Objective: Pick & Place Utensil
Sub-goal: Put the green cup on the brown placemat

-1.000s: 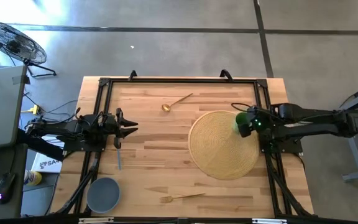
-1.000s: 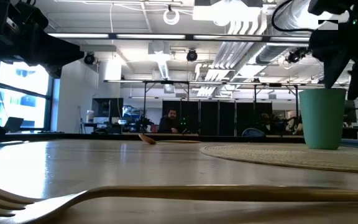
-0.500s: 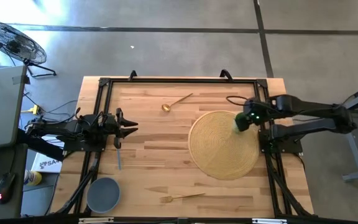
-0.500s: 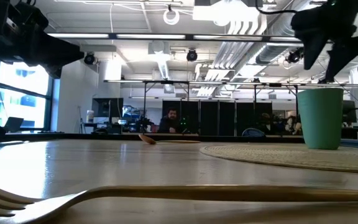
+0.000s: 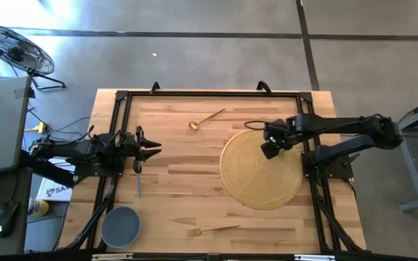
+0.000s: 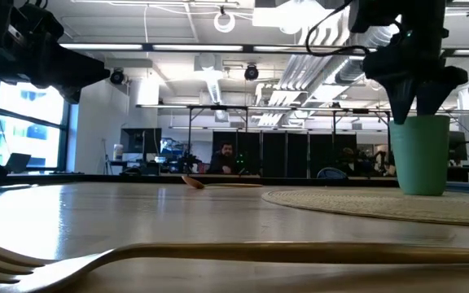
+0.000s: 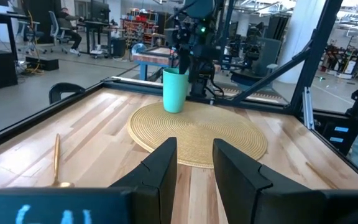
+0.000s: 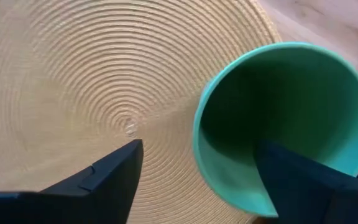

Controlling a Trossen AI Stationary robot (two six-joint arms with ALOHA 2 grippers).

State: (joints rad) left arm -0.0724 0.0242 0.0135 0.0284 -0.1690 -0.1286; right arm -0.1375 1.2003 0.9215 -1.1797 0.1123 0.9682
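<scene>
We see three utensils, none yet lifted: a gold spoon [image 5: 205, 118] near the desk's far edge, a gold fork [image 5: 212, 230] at the near edge, and a grey utensil [image 5: 139, 184] toward the left edge. The right gripper [image 5: 269, 142], fingers spread and empty, hangs over the green cup [image 7: 174, 90] on the woven mat [image 5: 261, 168]. The left gripper [image 5: 148, 149] waits at the left edge, fingers apart. A grey bowl [image 5: 120, 226] sits at the near-left corner. We judge all picking remains; no writing on the desk is legible.

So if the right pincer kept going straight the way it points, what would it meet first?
Probably the woven mat, right beside the green cup. The right pincer points down and straddles the cup's near rim, so a finger might clip it.
</scene>
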